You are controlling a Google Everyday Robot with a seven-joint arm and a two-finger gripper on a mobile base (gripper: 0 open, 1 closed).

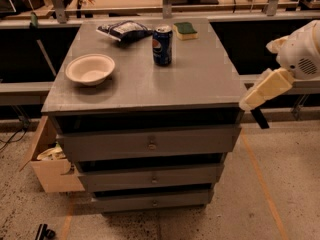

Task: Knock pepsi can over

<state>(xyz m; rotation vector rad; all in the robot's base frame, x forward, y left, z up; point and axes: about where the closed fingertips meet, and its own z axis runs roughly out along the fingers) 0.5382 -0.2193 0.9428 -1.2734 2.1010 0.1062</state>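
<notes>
The pepsi can [162, 45] stands upright toward the back middle of the grey cabinet top [200, 79]. It is dark blue with a silver top and a round red-white-blue logo. My arm [265, 88], cream and white, comes in from the right edge of the view. My gripper [259, 117] shows as cream fingers at the end of the arm, beside the cabinet's front right corner and higher than the top. It is well to the right of the can and nearer the camera, touching nothing.
A white bowl [90, 69] sits on the left of the top. A dark crinkly snack bag [124, 30] and a green sponge [185, 30] lie at the back. Drawers [150, 144] front the cabinet. A cardboard box [50, 164] stands at its lower left.
</notes>
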